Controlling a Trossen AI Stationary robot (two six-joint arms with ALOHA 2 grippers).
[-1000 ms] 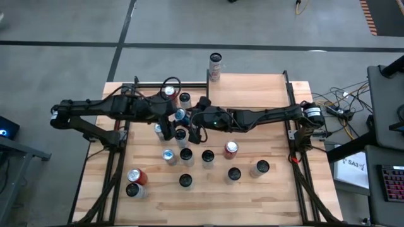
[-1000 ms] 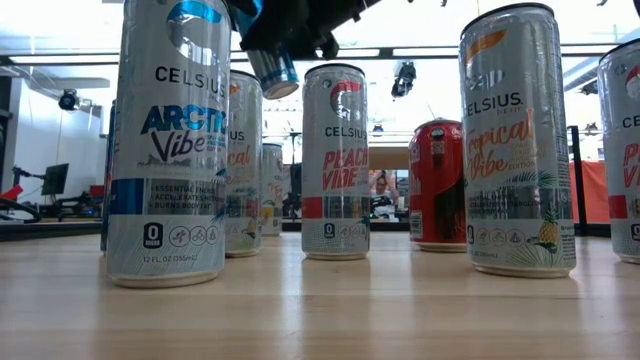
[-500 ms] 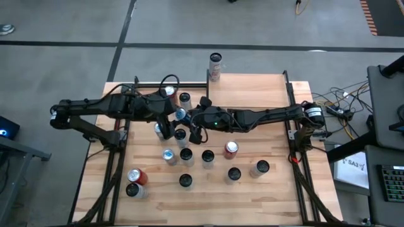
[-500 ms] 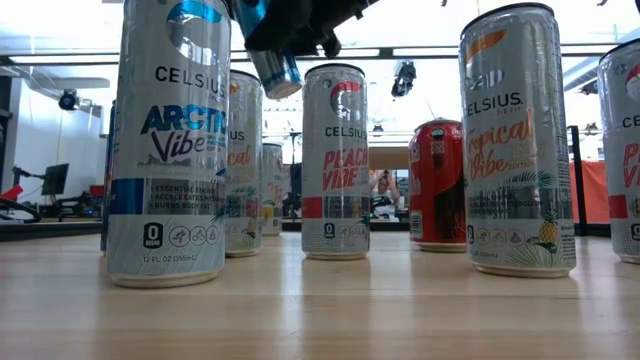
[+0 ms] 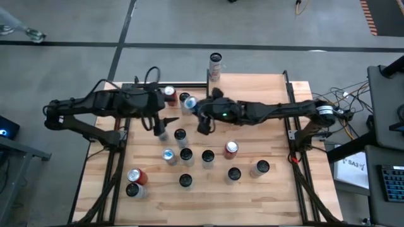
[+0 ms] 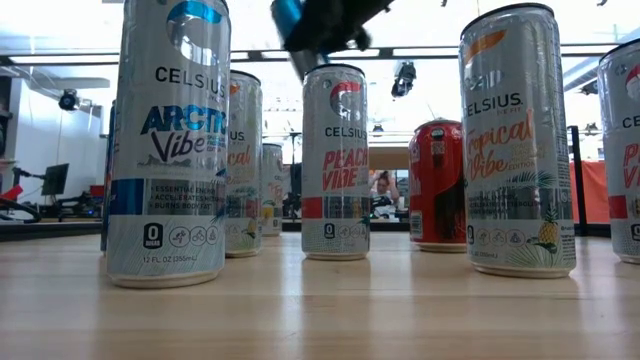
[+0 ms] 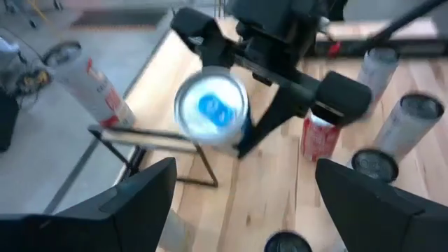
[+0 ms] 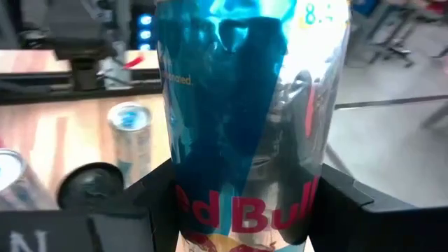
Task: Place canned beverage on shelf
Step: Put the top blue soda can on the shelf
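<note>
While lifted above the table, blue can point(image 5: 191, 103) sits clamped in right gripper point(image 5: 201, 108).

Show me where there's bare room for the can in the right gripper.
The shelf board is bare from the lone can at its corner across to the far posts. The tabletop is free along the edge opposite the shelf. The middle, beside the right gripper with its Red Bull can, is crowded with standing cans.
</note>
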